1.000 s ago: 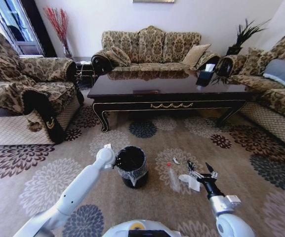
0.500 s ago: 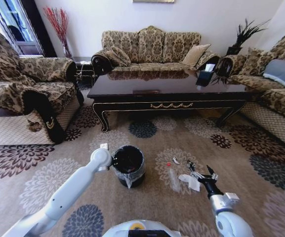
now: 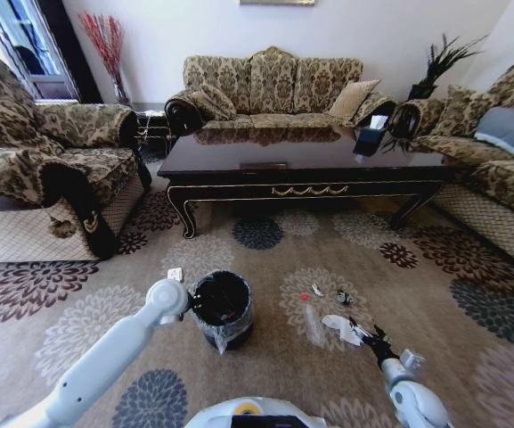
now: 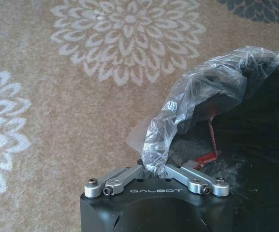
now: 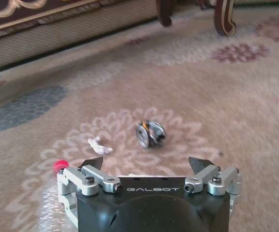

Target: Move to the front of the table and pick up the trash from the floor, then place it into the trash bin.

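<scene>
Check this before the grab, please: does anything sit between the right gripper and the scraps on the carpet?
Nothing visible does. The right gripper hangs open beside the white paper, with bare carpet around.

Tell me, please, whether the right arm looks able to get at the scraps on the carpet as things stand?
Probably yes: the right gripper hangs low over the carpet with jaws open, and nothing stands between it and the scraps just ahead.

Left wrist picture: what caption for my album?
Left gripper shut on the trash bin liner, over the flowered floor.
</scene>
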`<state>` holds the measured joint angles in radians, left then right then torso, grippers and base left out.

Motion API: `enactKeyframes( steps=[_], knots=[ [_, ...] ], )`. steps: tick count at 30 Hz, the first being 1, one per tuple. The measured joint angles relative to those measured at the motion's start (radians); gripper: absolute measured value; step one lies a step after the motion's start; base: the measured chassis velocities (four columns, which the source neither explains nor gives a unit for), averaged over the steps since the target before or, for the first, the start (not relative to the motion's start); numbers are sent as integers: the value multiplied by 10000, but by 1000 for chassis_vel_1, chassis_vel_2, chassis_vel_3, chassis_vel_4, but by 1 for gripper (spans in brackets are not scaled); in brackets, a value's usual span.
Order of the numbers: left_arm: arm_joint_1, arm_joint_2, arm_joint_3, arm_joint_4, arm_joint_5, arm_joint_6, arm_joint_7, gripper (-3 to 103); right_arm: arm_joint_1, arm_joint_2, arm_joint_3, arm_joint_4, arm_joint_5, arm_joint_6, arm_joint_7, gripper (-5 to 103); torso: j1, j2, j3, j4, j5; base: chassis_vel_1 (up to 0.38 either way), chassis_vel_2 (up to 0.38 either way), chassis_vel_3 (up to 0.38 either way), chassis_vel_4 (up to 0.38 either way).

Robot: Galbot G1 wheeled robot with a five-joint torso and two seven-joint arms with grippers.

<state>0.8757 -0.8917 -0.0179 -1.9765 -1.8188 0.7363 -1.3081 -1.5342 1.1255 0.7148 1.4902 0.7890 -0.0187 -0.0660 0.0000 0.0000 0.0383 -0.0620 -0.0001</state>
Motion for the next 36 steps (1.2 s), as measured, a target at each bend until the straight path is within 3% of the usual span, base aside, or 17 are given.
enactKeyframes(
  steps=[4,8,11,14,22,29,33,36],
  knots=[
    [167,144,-155,-125,-65,-4,0,0,275,-47,-80,-560,371,-30,-161,96,0,0,0,1,1,0,0,0,0],
    [236,202,-238,-155,-98,-6,0,0,492,-64,-173,-1058,511,-37,-369,85,0,0,0,1,0,0,0,0,0],
    [238,201,-243,-167,-107,-9,2,0,660,-62,-260,-1423,468,-33,-474,83,0,0,0,0,1,0,0,0,0],
    [235,144,-210,-174,-112,-10,2,0,792,-36,-332,-1811,309,-14,-622,74,0,1,0,0,2,0,0,0,0],
    [109,112,-48,-167,-148,-10,3,0,968,6,-420,-2282,87,25,-735,70,0,0,0,0,1,0,0,0,0],
    [-147,29,191,-60,-190,-10,5,0,1157,27,-653,-2528,-171,36,-814,52,-1,1,0,0,1,0,0,0,0],
    [-171,-29,236,-50,-190,-10,5,0,1273,47,-761,-2649,-306,36,-815,57,0,0,0,0,1,0,0,0,0],
    [-179,-56,248,-22,-188,-10,5,0,1380,44,-828,-2810,-419,35,-815,51,0,0,0,0,1,0,0,0,0]
  ],
)
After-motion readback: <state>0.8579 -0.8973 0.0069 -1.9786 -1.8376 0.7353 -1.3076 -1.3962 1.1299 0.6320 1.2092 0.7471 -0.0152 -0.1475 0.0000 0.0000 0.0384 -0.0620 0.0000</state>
